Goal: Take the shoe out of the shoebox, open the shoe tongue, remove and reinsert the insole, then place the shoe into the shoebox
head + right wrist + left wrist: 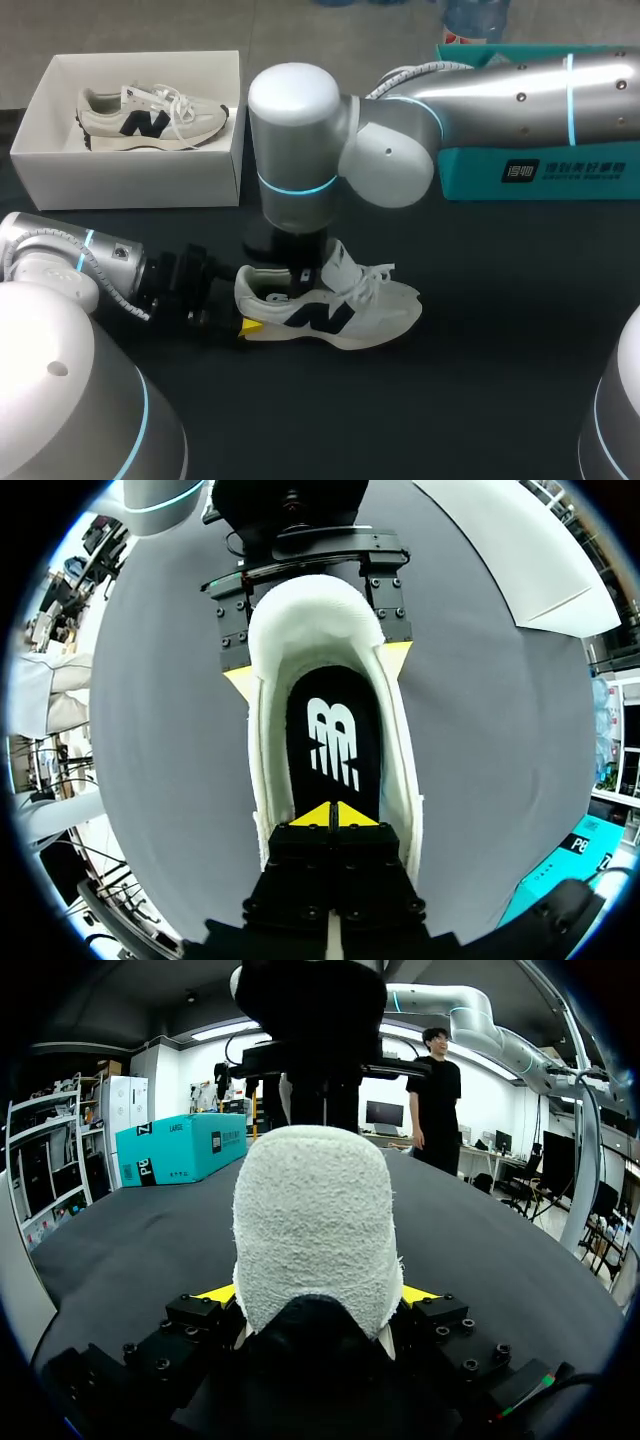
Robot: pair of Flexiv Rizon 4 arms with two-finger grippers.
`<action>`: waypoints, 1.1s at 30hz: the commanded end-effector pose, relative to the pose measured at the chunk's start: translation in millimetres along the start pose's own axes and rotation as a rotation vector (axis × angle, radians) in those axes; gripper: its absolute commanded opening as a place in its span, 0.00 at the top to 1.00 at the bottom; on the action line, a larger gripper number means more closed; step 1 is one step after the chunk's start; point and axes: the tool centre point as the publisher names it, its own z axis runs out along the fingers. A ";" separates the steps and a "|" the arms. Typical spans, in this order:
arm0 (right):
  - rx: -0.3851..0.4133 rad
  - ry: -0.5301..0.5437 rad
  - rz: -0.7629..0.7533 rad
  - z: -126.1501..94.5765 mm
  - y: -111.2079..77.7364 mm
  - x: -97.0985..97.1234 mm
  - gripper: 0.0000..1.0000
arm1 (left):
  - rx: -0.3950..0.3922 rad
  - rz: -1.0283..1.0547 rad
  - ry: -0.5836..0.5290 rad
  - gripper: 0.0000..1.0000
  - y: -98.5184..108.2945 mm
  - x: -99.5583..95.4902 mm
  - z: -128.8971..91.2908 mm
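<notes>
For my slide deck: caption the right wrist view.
Right gripper, shut, over the black insole inside the white shoe, whose heel the left gripper clamps.

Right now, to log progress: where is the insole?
Right wrist view: the insole lies inside the shoe at mid-table, heel clamped in the left jaws.

The cream low running shoe [370,305] looks like soft cloth, heel fuzzy like towelling; its black flat insole [333,735] is smooth and matt. The silver right arm [520,85] is satin metal, the white shoebox [130,175] plain matt cardboard, the black tabletop [480,400] dull, no shine
</notes>
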 end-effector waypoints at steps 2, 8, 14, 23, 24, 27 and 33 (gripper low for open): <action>-0.007 0.004 0.006 8.2 0.0 -9.6 1.00 | -0.003 0.000 0.000 1.00 3.0 0.2 -0.7; -0.033 -0.021 0.011 13.2 -0.1 -14.7 1.00 | -0.003 0.000 0.000 1.00 3.0 0.2 -0.7; -0.050 -0.048 -0.004 16.8 2.1 -16.9 1.00 | -0.003 0.000 0.000 1.00 3.0 0.2 -0.7; -0.056 -0.063 -0.007 16.3 2.3 -23.0 0.71 | -0.003 0.000 0.000 1.00 3.0 0.2 -0.7; -0.056 -0.064 -0.008 16.0 2.3 -23.7 0.69 | -0.003 0.000 0.000 1.00 3.0 0.2 -0.7; -0.060 -0.053 -0.011 19.6 1.8 -26.0 0.66 | -0.003 0.000 0.000 1.00 3.0 0.2 -0.7; -0.069 0.017 -0.030 34.1 6.0 -25.7 0.64 | -0.003 0.000 0.000 1.00 3.0 0.2 -0.7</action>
